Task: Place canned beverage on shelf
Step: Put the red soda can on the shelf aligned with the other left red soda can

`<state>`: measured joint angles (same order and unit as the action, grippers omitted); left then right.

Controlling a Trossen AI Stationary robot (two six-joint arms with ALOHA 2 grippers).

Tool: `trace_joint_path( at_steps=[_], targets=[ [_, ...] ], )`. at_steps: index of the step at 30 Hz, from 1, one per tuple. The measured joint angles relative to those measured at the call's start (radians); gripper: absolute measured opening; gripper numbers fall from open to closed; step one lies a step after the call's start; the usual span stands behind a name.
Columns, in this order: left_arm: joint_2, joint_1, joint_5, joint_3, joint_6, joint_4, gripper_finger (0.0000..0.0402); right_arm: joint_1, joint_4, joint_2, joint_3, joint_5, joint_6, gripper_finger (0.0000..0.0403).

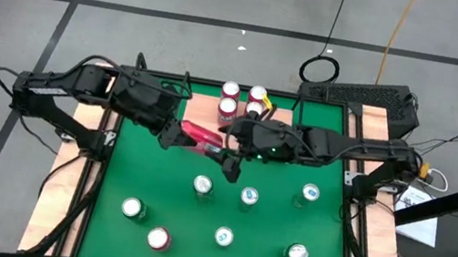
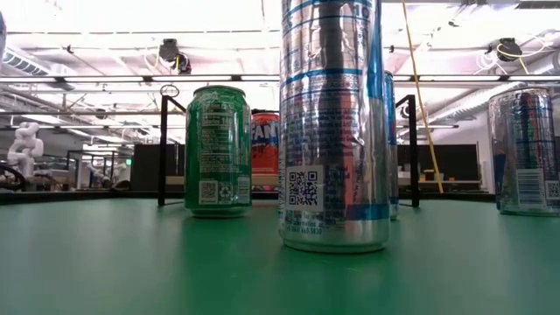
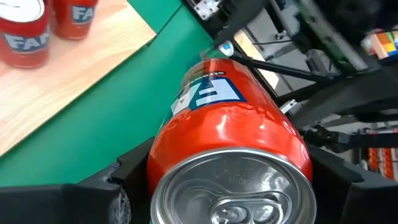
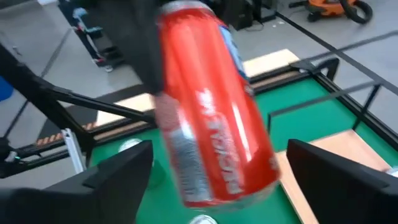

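The red can [image 1: 200, 135] is gripped sideways by the left gripper [image 1: 183, 136] mid-mat, while the right gripper [image 1: 226, 159] is spread wide around it, apparently for a handover toward the far shelf [image 1: 239, 123].

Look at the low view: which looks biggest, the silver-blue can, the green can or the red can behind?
1. Silver-blue can, though it stands nearest the camera.
2. Green can.
3. Red can, farthest back and partly hidden, so unsure.

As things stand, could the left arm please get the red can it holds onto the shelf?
Probably yes: the left end effector grips the red can, the right end effector is open, and bare board remains on the shelf.
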<state>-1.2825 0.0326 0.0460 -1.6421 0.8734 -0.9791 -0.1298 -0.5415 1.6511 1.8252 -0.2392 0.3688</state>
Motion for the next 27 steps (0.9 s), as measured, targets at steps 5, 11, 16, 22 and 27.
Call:
trace_joint_path(
  at_steps=[5, 11, 16, 22, 27],
  targets=[
    [-0.001, -0.001, 0.004, 0.0, 0.071, -0.005, 0.0279, 0.004, -0.051, 0.0, 0.0, 0.0, -0.088, 0.0379],
    [-0.01, -0.001, -0.055, 0.0, 0.158, 0.001, 0.0279, 0.019, -0.07, 0.006, 0.0, 0.004, -0.257, 0.0379],
    [-0.031, -0.001, -0.062, 0.0, 0.195, 0.02, 0.0279, 0.044, -0.071, 0.007, 0.0, 0.016, -0.351, 0.0377],
    [-0.069, -0.001, -0.061, 0.001, 0.263, 0.074, 0.0282, 0.087, -0.09, 0.007, 0.0, 0.135, -0.387, 0.0376],
    [-0.096, -0.002, -0.063, 0.001, 0.274, 0.111, 0.0289, 0.109, -0.143, 0.007, 0.0, 0.17, -0.389, 0.0376]
  ],
)
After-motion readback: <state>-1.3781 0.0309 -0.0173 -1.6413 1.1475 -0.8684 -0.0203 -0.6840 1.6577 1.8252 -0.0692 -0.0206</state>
